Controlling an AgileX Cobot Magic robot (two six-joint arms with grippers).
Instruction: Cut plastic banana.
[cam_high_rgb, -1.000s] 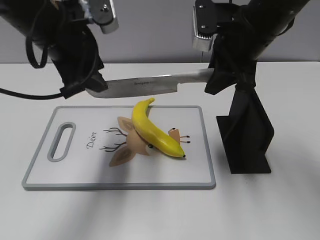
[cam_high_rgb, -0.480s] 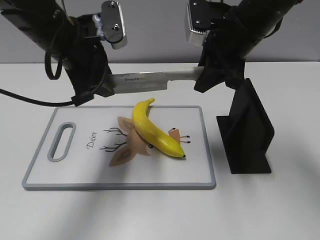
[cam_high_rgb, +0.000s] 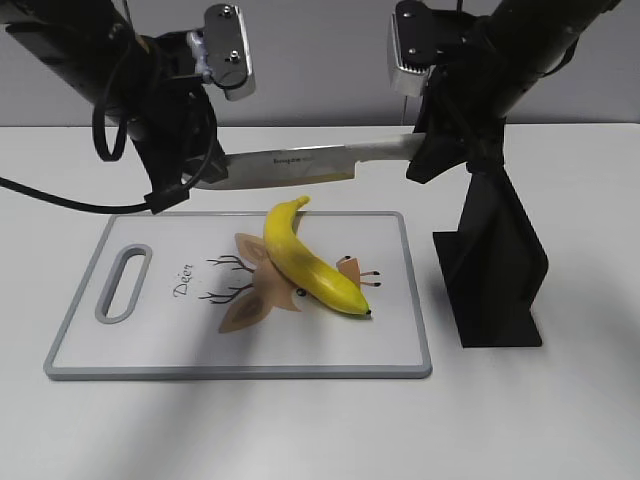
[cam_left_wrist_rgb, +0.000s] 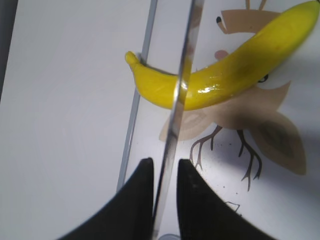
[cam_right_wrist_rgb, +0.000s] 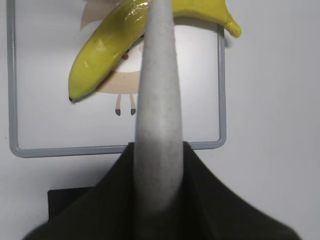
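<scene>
The yellow plastic banana (cam_high_rgb: 310, 262) lies diagonally on the white cutting board (cam_high_rgb: 150, 330), dark tip to the front right. A large knife (cam_high_rgb: 290, 165) hangs level above the board's far edge. My right gripper (cam_high_rgb: 420, 150) is shut on its grey handle (cam_right_wrist_rgb: 157, 75). My left gripper (cam_high_rgb: 190, 180) straddles the blade near its tip, with small gaps beside the blade (cam_left_wrist_rgb: 182, 75). In the left wrist view the fingers (cam_left_wrist_rgb: 163, 162) flank the blade, which crosses over the banana (cam_left_wrist_rgb: 230, 75). In the right wrist view the jaws (cam_right_wrist_rgb: 157, 145) clamp the handle above the banana (cam_right_wrist_rgb: 105, 55).
A black knife stand (cam_high_rgb: 495, 270) stands on the white table just right of the board, below my right arm. The board has a handle slot (cam_high_rgb: 122, 283) at its left end and a deer drawing under the banana.
The knife and my right gripper shifted left, then back right, the blade sliding between the left fingers. My left gripper moved a little right and down. The banana has not moved.
</scene>
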